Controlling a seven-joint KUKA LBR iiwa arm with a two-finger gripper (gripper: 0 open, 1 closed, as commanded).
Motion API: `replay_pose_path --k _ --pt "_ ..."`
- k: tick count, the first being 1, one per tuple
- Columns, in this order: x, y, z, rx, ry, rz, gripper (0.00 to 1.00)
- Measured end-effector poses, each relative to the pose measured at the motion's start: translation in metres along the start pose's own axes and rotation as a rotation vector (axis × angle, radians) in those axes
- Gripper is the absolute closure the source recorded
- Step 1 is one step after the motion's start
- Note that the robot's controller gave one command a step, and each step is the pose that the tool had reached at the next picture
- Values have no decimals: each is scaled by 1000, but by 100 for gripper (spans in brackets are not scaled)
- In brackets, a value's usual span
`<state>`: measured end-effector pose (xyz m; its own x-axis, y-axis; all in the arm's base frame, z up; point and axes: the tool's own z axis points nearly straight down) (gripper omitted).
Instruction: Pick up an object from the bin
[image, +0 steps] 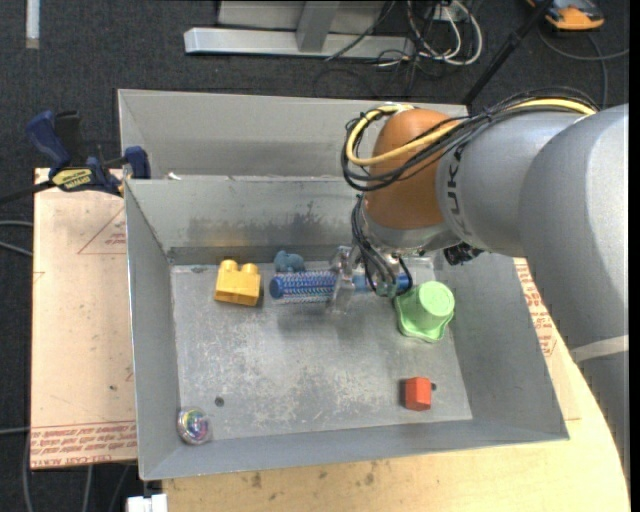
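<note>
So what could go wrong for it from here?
The gripper seems to sit around the middle of the blue bristly roller, but a grab there might still let it tip or slip out. The roller lies near the bin's back wall, beside a yellow block, which could get nudged. The green cup stands close beside the gripper and might get knocked.

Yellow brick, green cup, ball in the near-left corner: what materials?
Yellow brick: likely moulded plastic, matte, studs on top. Green cup: probably plastic, smooth, even colour, soft sheen. Ball: glass or clear plastic, glossy with bright glints; cannot tell which.
</note>
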<state>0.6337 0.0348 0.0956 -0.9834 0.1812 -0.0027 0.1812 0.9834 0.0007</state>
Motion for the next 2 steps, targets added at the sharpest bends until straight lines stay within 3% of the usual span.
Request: replay_pose_path --k 1,2 --pt "0 0 -2 0 1 -3 100" --pt "-1 1 -35 -1 -1 -4 100"
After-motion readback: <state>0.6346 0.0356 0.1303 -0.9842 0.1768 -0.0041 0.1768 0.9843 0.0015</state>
